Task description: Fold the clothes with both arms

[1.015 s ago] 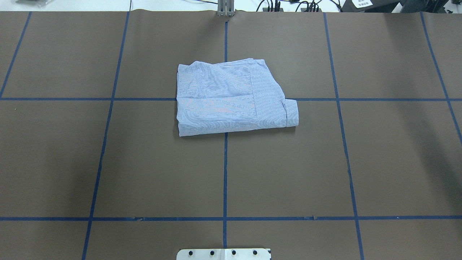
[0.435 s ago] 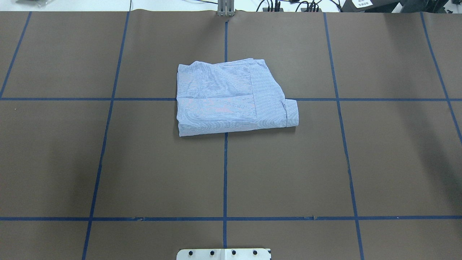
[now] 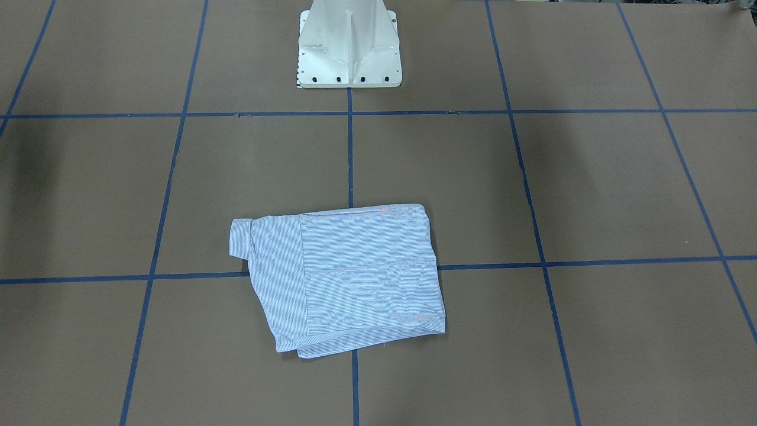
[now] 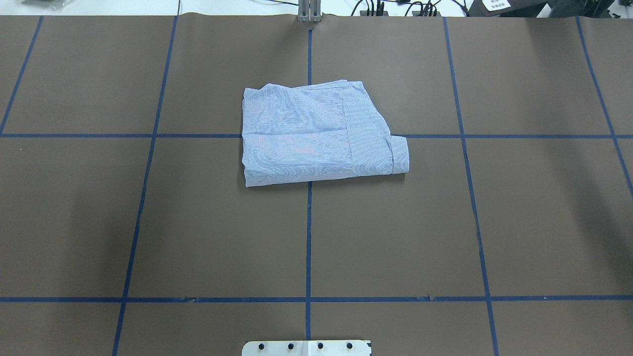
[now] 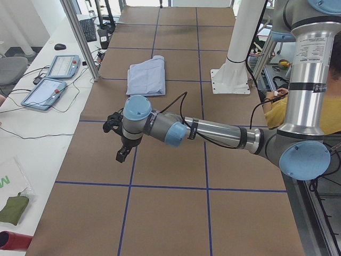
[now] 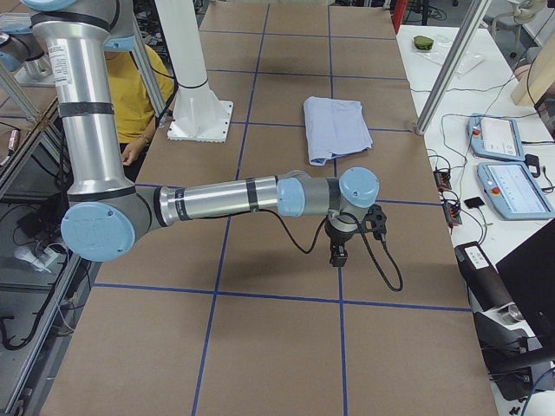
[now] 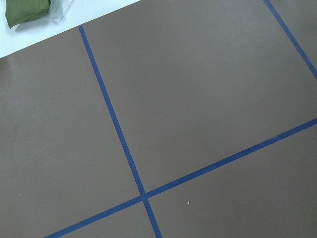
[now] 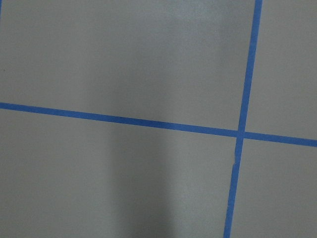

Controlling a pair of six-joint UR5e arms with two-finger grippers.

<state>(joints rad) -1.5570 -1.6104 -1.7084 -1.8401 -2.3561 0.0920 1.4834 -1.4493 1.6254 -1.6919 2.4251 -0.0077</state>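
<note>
The light blue and white striped shirt [image 4: 316,133] lies folded into a compact rectangle at the table's middle, a cuff sticking out on one side; it also shows in the front view [image 3: 343,278] and both side views [image 5: 145,76] [image 6: 336,128]. My left gripper [image 5: 121,154] hangs above bare table near the left end, far from the shirt. My right gripper [image 6: 336,256] hangs above bare table near the right end. Both show only in the side views, so I cannot tell whether they are open or shut. Both wrist views show brown table and blue tape; the left one also shows white bench and a green bag.
The white pedestal base [image 3: 349,53] stands at the robot's edge. Teach pendants [image 5: 61,66] [image 6: 494,139] lie on side benches past the far table edge, beside aluminium posts [image 5: 80,37]. A green bag [image 7: 25,10] lies past the far table edge, near the left end. A person in yellow [image 6: 139,87] sits behind the robot.
</note>
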